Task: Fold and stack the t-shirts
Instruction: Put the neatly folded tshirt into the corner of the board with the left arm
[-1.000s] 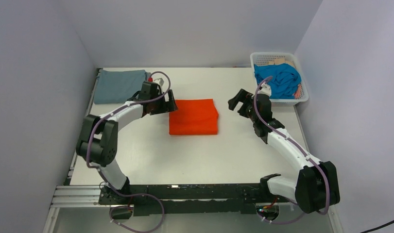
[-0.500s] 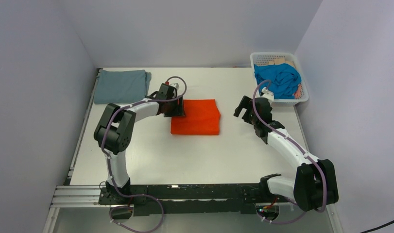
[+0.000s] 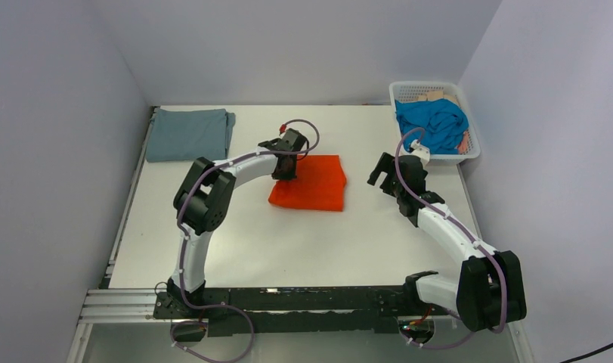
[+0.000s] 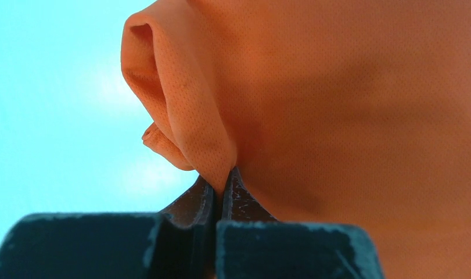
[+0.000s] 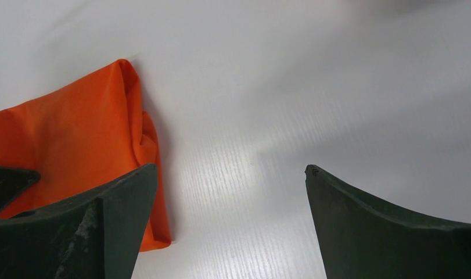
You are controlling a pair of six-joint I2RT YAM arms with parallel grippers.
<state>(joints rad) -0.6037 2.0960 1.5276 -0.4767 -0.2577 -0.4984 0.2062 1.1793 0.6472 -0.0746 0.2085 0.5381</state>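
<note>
A folded bright orange t-shirt (image 3: 312, 185) lies in the middle of the table. My left gripper (image 3: 285, 168) sits at its upper left corner, shut on a pinched fold of the orange fabric (image 4: 192, 122), as the left wrist view shows close up. To the right of the orange shirt my right gripper (image 3: 380, 171) hovers open over bare table, with the shirt's edge (image 5: 76, 139) beside its left finger. A folded grey-blue t-shirt (image 3: 188, 133) lies at the back left. A turquoise-blue t-shirt (image 3: 437, 124) is bunched up in the basket.
A white lattice basket (image 3: 469, 151) stands at the back right corner, against the right wall. Walls close in the table at the left, back and right. The arm bases sit along the near edge.
My left gripper moved right along the orange t-shirt's top edge and shut on its fabric; the shirt shifted and skewed slightly. My right gripper drifted a little to the right, still open.
</note>
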